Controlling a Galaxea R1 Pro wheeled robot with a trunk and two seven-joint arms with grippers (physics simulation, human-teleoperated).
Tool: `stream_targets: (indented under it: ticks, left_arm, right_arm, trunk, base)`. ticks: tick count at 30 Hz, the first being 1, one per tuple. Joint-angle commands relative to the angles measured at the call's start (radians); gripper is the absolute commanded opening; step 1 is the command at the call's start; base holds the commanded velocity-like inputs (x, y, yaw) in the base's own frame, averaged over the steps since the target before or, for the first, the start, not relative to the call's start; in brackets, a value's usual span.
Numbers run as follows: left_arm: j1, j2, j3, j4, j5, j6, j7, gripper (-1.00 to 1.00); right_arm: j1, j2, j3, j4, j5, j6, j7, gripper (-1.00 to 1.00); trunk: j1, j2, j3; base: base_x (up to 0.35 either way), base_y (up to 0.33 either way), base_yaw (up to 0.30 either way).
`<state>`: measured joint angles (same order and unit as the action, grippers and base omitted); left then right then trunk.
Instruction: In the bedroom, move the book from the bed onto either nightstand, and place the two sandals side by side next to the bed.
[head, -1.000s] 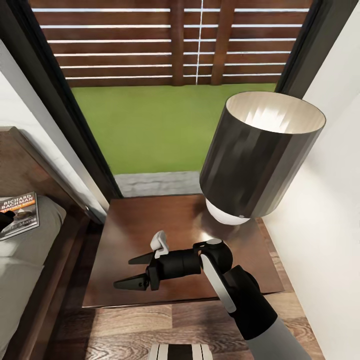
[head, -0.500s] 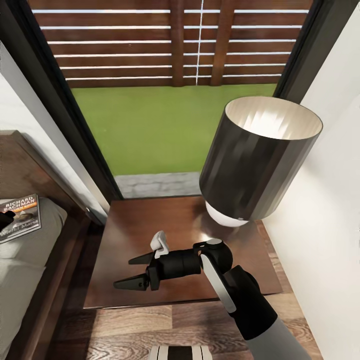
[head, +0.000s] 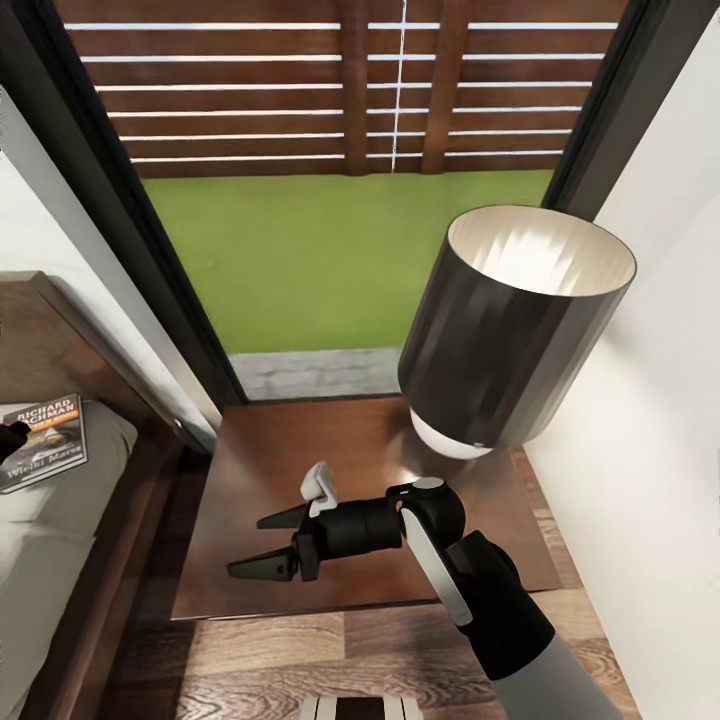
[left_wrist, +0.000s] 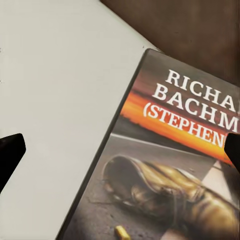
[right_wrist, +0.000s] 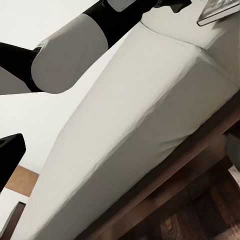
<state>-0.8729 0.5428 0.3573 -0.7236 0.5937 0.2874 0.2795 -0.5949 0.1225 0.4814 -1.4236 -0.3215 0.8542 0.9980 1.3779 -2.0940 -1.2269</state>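
The book (left_wrist: 170, 165), a dark paperback with white "RICHARD BACHMAN" lettering, an orange strip and a boot picture, lies on the pale grey mattress (head: 50, 570) of the bed beside the headboard (head: 50, 340). My left gripper (left_wrist: 122, 152) hovers open close over the book, one fingertip (left_wrist: 10, 150) over the mattress and the other over the cover. The book (head: 45, 442) also shows at the left edge of the head view. My right gripper (head: 265, 545) stands open and empty above the nightstand (head: 300, 450). The sandals are out of view.
A lamp (head: 515, 330) with a dark cylindrical shade stands on the nightstand's far right part, close to my right forearm. Behind it a tall window shows grass and a slatted fence. A white wall runs along the right. Wood floor (head: 300, 660) lies in front of the nightstand.
The whole head picture has slid down a little, so the camera has moved. The right arm keeps its place in the picture. The book lies as before.
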Motion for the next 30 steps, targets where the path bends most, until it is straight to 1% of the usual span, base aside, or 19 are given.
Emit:
stream_targets:
  ticks: [1,20,24,30]
  left_arm:
    - [0.0,0.0,0.0,-0.002,0.01,0.004,0.006,1.0]
    - [0.0,0.0,-0.001,-0.002,0.009,0.004,0.006,1.0]
    - [0.0,0.0,0.0,-0.002,0.009,0.004,0.005,1.0]
    - [0.0,0.0,0.0,-0.002,0.01,0.004,0.005,1.0]
  right_arm:
    - [-0.001,0.0,0.0,0.0,-0.002,0.005,0.001,1.0]
    - [-0.001,0.0,-0.001,0.0,-0.002,0.005,0.001,1.0]
    - [-0.001,0.0,0.0,0.0,-0.002,0.005,0.001,1.0]
    - [-0.001,0.0,0.0,0.0,-0.002,0.005,0.001,1.0]
  trunk:
    - [-0.004,0.007,0.003]
    - [-0.077,0.14,0.062]
    - [-0.077,0.14,0.062]
    - [-0.1,0.182,0.081]
  base:
    - [0.0,0.0,0.0]
    - [0.0,0.0,0.0]
    - [0.0,0.0,0.0]
    - [0.0,0.0,0.0]
